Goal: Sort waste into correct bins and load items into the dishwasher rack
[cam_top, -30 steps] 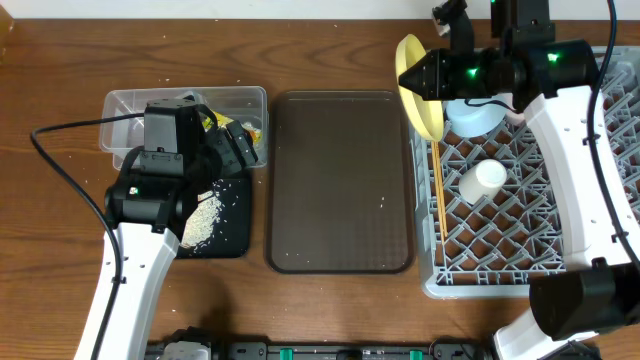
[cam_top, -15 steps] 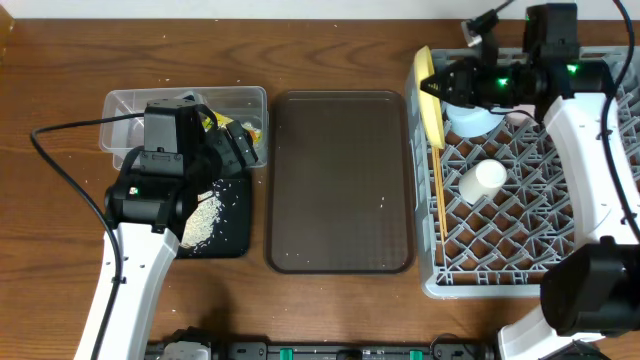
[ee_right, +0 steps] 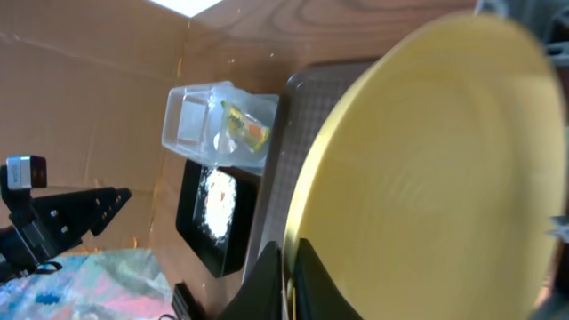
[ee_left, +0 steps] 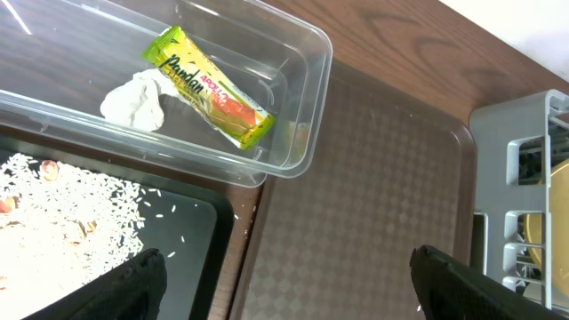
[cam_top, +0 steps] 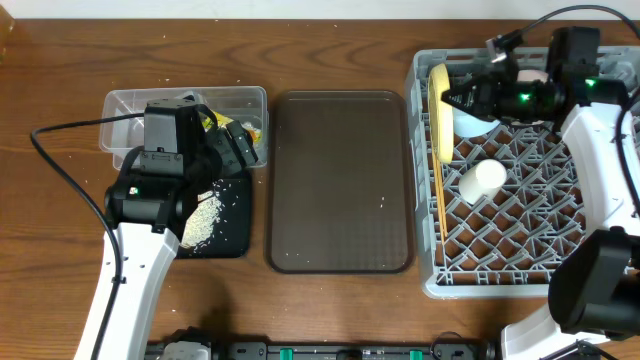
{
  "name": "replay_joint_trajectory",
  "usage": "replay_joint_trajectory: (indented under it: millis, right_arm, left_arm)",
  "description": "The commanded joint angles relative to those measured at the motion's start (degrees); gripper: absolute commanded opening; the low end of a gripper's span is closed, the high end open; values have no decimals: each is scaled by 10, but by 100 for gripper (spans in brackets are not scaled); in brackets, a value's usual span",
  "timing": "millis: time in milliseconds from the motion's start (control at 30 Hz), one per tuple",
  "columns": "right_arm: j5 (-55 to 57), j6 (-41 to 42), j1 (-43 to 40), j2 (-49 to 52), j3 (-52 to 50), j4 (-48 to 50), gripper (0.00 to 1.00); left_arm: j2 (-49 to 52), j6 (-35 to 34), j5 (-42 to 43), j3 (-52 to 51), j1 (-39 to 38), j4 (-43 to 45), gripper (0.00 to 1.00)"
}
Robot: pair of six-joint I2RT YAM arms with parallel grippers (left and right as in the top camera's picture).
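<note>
My right gripper [cam_top: 455,100] is shut on the rim of the yellow plate [cam_top: 440,115], held on edge inside the left side of the grey dishwasher rack [cam_top: 430,270]. In the right wrist view the jaws [ee_right: 289,276] pinch the plate [ee_right: 427,160]. The light blue bowl [cam_top: 472,122], white cup [cam_top: 482,180] and chopsticks [cam_top: 438,215] lie in the rack. My left gripper [ee_left: 284,293] is open and empty above the edge of the black tray [ee_left: 191,240], which holds rice scraps [ee_left: 53,204]. The clear tub [ee_left: 302,107] holds the wrapper [ee_left: 209,86] and tissue [ee_left: 133,100]. The pink bowl is mostly hidden behind my right arm.
A dark-brown serving tray [cam_top: 340,180] lies between the bins and the rack. The left arm [cam_top: 160,180] covers part of the tub and black tray in the overhead view. The table's far edge runs just behind the rack.
My right gripper has carried the yellow plate right and down, from over the rack's left rim into the rack, turning it onto its edge. The left arm has not moved.
</note>
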Motion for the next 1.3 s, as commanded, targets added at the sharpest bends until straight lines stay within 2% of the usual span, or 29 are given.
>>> replay_joint_trajectory:
  millis: [0, 133, 233, 433, 500, 567, 667, 733, 800, 833, 867, 900, 933, 1100, 1267]
  right_arm:
    - [-20, -15, -22, 1, -3, 5, 8]
    - [-18, -15, -37, 1, -3, 6, 9]
    - [-15, -15, -43, 1, -3, 5, 15]
    - [-12, -15, -42, 1, -3, -6, 47]
    - [-12, -16, -42, 1, -3, -28, 57]
    - [-11, -32, -40, 1, -3, -63, 61]
    - [2, -75, -40, 1, -3, -142, 64]
    - [50, -86, -39, 1, -3, -200, 64]
    - [98, -86, -37, 1, -3, -252, 62]
    - [114, -86, -35, 1, -3, -272, 57]
    - [129, -86, -30, 1, -4, -295, 41]
    - [139, -90, -25, 1, -5, -313, 19]
    - [143, -100, -17, 1, -7, -330, 1]
    - [143, -129, 35, 1, -33, -361, 1]
    - [143, -80, 97, 1, -90, -289, 1]
  left_arm:
    - [0, 1, -3, 7, 2, 0, 90]
    - [0, 1, -3, 7, 2, 0, 90]
    - [0, 1, -3, 7, 2, 0, 90]
    - [0, 1, -3, 7, 2, 0, 90]
    - [0, 1, -3, 7, 2, 0, 90]
    - [0, 1, -3, 7, 2, 0, 90]
    - [0, 1, -3, 7, 2, 0, 90]
    - [0, 1, -3, 7, 2, 0, 90]
    - [0, 1, -3, 7, 2, 0, 90]
    - [0, 1, -3, 7, 2, 0, 90]
    - [0, 1, -3, 7, 2, 0, 90]
    - [0, 1, -3, 7, 2, 0, 90]
    - [0, 1, -3, 7, 2, 0, 90]
    - [0, 1, -3, 7, 2, 0, 90]
    - [0, 1, -3, 7, 2, 0, 90]
